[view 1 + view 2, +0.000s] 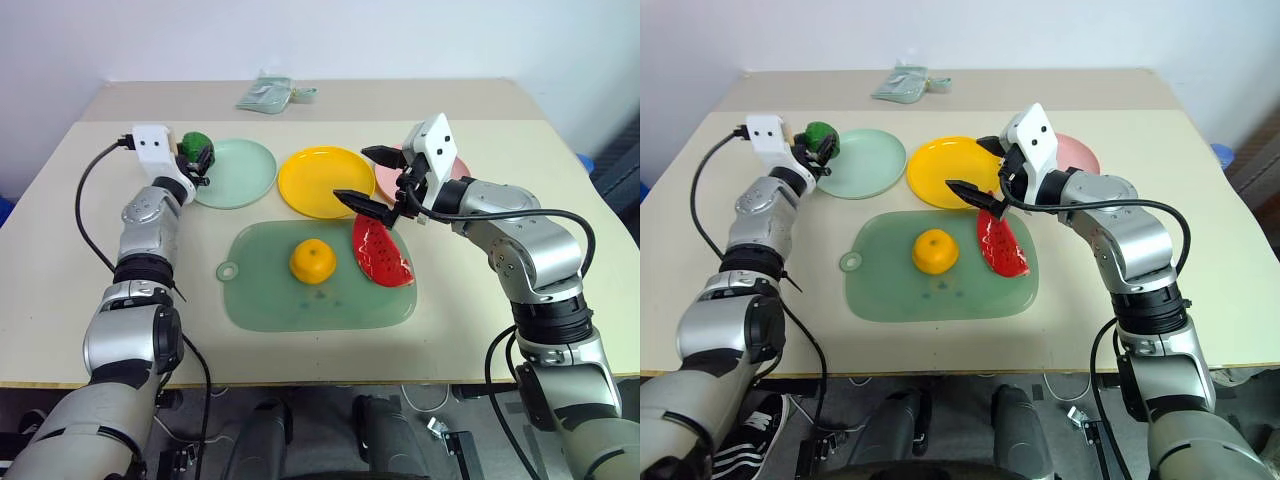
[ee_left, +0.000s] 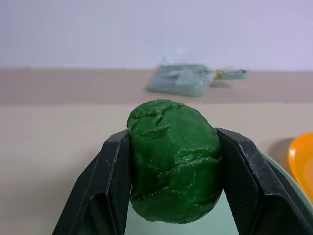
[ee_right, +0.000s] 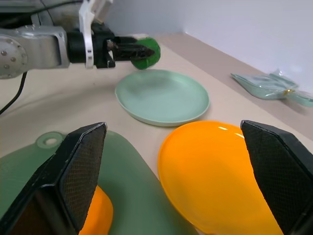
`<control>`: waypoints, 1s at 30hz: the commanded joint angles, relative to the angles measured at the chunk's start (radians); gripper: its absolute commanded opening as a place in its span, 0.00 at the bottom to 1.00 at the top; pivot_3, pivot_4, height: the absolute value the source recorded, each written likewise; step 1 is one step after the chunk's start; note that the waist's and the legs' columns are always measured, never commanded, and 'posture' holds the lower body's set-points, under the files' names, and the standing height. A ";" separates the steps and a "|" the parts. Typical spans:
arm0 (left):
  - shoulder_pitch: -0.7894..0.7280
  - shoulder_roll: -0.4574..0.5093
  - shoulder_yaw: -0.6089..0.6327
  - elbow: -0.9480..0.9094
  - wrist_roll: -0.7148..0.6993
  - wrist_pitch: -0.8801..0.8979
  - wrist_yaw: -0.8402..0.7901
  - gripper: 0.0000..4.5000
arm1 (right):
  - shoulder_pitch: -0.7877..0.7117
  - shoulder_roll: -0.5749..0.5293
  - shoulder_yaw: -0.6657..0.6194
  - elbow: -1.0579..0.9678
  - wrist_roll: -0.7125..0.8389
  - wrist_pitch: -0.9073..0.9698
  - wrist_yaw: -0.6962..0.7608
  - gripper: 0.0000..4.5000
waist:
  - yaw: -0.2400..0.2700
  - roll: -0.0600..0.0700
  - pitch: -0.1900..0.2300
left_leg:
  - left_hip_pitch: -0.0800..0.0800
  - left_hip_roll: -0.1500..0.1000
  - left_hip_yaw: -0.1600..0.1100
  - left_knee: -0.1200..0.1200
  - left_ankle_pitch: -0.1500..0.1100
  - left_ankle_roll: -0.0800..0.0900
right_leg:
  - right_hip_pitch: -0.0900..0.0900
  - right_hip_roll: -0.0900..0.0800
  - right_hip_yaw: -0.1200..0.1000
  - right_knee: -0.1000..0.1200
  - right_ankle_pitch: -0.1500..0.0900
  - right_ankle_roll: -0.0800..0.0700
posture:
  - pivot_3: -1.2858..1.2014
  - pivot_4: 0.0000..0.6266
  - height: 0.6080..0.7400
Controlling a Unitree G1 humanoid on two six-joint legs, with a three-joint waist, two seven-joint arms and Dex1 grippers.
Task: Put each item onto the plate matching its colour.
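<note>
Your left gripper (image 1: 199, 157) is clamped on the dark green lump (image 2: 173, 161), held in the air at the left rim of the mint green plate (image 1: 238, 172). Your right gripper (image 1: 368, 182) hangs spread wide and empty above the watermelon slice (image 1: 380, 251), which lies on the translucent mat (image 1: 270, 295) beside the orange fruit (image 1: 312, 261), near the yellow plate (image 1: 318, 180).

— What is being carried by the counter (image 1: 80, 250) apart from the sorting pieces?

— A large translucent green mat (image 1: 262, 297) is being supported near its front edge, with a round hole seen at its left side. A clear packet holding pale green contents (image 1: 268, 94) is being kept at the far edge, well apart from the mat.
</note>
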 commanded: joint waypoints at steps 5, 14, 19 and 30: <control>-0.040 0.018 -0.004 0.061 0.047 -0.109 0.016 0.97 | 0.010 -0.019 -0.041 -0.084 0.007 0.018 -0.010 1.00 | 0.000 0.000 0.000 | 0.000 0.000 0.000 -0.001 0.000 0.000 | -0.001 0.000 0.000 0.000 0.000 0.000 | 0.52 0.24 1.00; -0.009 0.038 -0.010 -0.192 -0.043 -0.052 -0.300 0.99 | 0.017 -0.027 -0.063 -0.091 0.009 0.028 -0.004 1.00 | 0.000 0.000 0.000 | -0.001 0.000 0.000 0.000 0.000 0.000 | 0.000 0.000 0.000 0.000 0.000 0.000 | 0.52 0.24 1.00; 0.082 0.070 -0.012 -0.460 -0.167 0.114 -0.532 0.99 | 0.012 -0.030 -0.066 -0.069 0.010 0.017 0.016 1.00 | -0.008 0.000 0.000 | 0.000 0.000 0.000 -0.001 0.000 0.000 | -0.001 0.000 0.000 0.000 0.000 0.000 | 0.52 0.24 1.00; 0.304 0.090 -0.147 -0.854 -0.321 0.437 -0.866 0.99 | 0.078 -0.179 -0.094 -0.088 0.089 0.072 0.219 1.00 | 0.001 0.000 0.000 | 0.000 0.000 0.000 0.000 0.000 0.000 | 0.000 0.000 0.000 0.000 0.000 0.000 | 0.52 0.24 1.00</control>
